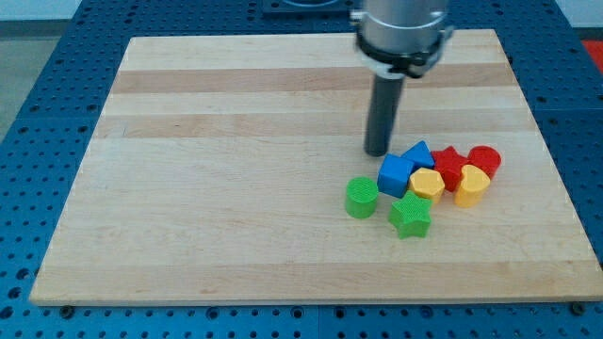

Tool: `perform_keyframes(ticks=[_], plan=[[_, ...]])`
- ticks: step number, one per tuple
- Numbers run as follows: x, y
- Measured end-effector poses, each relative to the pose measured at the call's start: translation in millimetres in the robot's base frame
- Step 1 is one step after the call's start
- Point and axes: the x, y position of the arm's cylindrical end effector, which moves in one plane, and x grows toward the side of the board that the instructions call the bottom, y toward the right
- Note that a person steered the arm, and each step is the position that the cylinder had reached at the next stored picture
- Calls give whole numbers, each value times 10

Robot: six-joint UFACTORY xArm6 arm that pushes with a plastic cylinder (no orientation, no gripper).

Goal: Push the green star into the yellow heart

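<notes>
Camera view. A pale wooden desk (236, 188) of glued planks lies on a blue perforated base (38, 141). The arm's grey metal collar (400, 33) enters from the view's top and carries a straight dark rod; the arm has no hand, so nothing is spread, pressed together or pinching, and the rod alone does the work. The tip (378, 153) rests on the desk just above and to the view's left of a tight cluster of small plastic blocks, close to the blue cube (395, 175); contact cannot be confirmed.

The cluster reads, from left to right: a green cylinder (361, 198) standing slightly apart, the blue cube, a blue triangular block (419, 153) behind it, a yellow hexagonal block (427, 184), a red star (448, 167), the yellow heart (471, 185) and a red cylinder (485, 160).

The green star (410, 217) sits at the cluster's lower edge, just below the yellow hexagonal block and lower-left of the yellow heart, near it but not touching.

Judged from this layout, the tip stands on the wrong side for the push: it would need to pass round to the star's lower left, so that the push drives it toward the upper right into the heart. The hexagonal block crowds that path and may be shoved along.
</notes>
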Motion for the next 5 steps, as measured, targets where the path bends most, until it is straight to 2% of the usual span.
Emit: perform_keyframes(ticks=[3,4,5], plan=[[1148,-397],[1119,-155],[1114,-149]])
